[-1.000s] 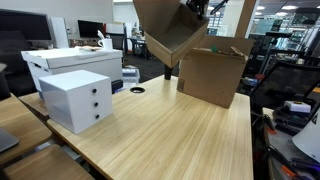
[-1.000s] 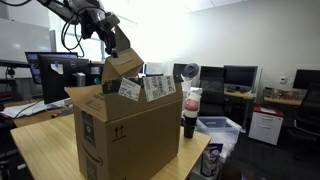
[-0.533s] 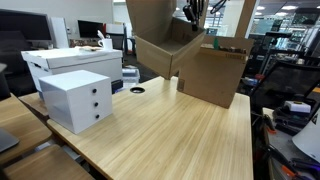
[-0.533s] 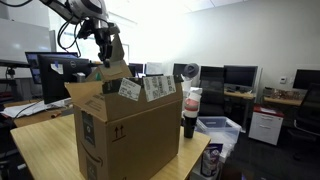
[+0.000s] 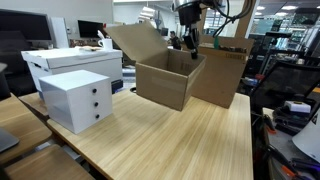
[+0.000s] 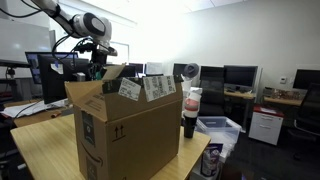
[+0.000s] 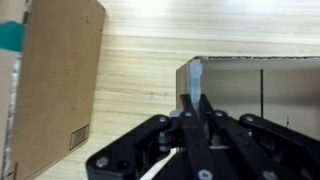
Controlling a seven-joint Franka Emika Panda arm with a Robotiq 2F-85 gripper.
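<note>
Hand (image 5: 187,43) pinches upright box (image 5: 163,84), opening upward.

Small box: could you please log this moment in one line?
gripper: shut on small box wall | small box: open, above table | large box: adjacent

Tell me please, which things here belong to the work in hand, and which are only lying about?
In hand: end effector, shut on a wall of the small open cardboard box.
Lying about: large cardboard box, white drawer unit, white storage box, dark bottle.
</note>
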